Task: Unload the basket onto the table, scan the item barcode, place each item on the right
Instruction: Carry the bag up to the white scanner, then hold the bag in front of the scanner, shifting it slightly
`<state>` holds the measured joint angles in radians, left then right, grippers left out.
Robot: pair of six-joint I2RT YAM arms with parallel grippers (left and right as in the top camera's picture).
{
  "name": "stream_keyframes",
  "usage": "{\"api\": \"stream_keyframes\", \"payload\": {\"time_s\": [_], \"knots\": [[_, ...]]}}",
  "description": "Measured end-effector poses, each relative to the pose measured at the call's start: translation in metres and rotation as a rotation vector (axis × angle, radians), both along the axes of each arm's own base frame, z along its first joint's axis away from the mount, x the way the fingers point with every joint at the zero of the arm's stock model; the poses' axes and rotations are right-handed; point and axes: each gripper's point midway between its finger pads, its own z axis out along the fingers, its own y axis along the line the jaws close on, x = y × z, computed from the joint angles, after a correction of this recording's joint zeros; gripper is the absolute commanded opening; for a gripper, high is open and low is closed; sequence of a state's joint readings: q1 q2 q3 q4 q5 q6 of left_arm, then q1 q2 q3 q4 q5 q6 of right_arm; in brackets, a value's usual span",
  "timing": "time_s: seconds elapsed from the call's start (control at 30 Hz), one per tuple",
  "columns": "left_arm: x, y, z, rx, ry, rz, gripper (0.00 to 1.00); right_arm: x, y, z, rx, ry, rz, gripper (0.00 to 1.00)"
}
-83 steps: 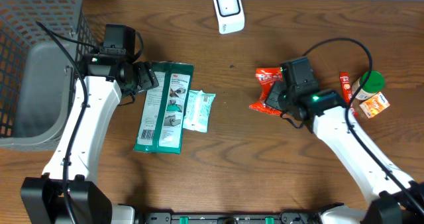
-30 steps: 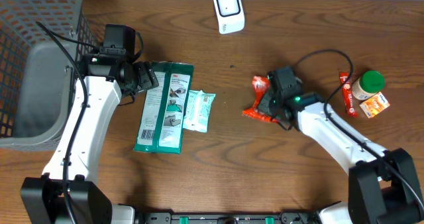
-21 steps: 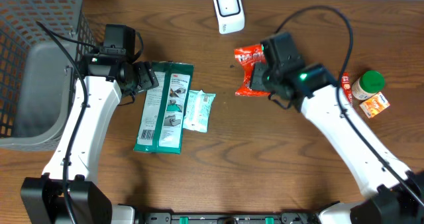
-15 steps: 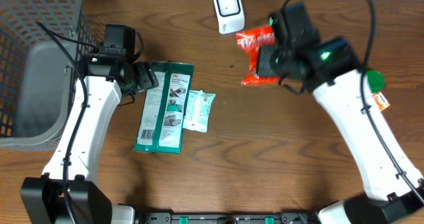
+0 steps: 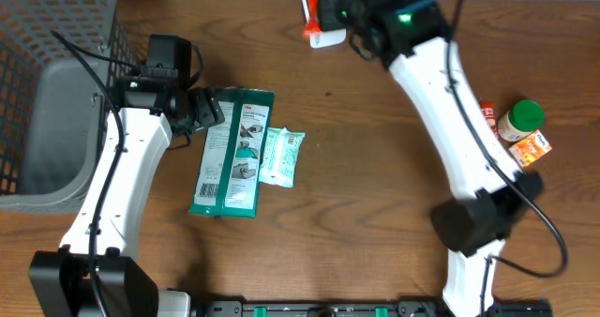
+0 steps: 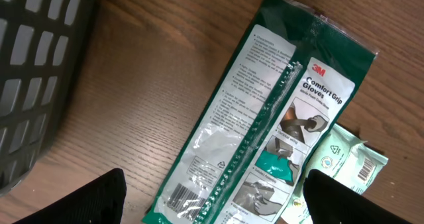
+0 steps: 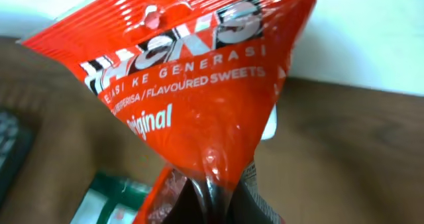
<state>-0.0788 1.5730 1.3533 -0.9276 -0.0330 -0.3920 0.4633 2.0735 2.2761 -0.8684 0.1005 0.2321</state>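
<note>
Wooden table (image 5: 375,214), far edge: red sweets packet (image 7: 192,98) endwise in right jaws, hang-hole outermost; left jaws wide

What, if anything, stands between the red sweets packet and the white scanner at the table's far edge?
Nothing visible does. The right end effector is shut on the packet and holds it over the scanner. In the overhead view the packet covers the scanner's upper part, with no other object between them.
</note>
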Motion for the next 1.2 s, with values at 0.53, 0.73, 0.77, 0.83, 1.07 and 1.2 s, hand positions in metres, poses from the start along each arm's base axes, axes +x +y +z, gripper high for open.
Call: {"api": "stream_keyframes", "payload": {"time_s": [0.53,0.73,0.77,0.83,1.07,1.2], "knots": [[0.0,0.0,0.0,0.0,0.0,0.0,0.86,0.149,-0.003,-0.119,0.012,-0.289,-0.209,0.01],[0.0,0.0,0.0,0.0,0.0,0.0,0.86,0.161,-0.016,-0.174,-0.018,-0.236,-0.227,0.01],[0.0,0.0,0.0,0.0,0.0,0.0,0.86,0.161,-0.018,-0.175,-0.018,-0.235,-0.23,0.01],[0.0,0.0,0.0,0.0,0.0,0.0,0.86,0.162,-0.018,-0.173,-0.011,-0.239,-0.231,0.01],[0.0,0.0,0.0,0.0,0.0,0.0,0.86,0.166,-0.015,-0.163,0.015,-0.279,-0.227,0.01],[0.0,0.0,0.0,0.0,0.0,0.0,0.86,0.166,-0.011,-0.162,0.05,-0.277,-0.218,0.01]]}}
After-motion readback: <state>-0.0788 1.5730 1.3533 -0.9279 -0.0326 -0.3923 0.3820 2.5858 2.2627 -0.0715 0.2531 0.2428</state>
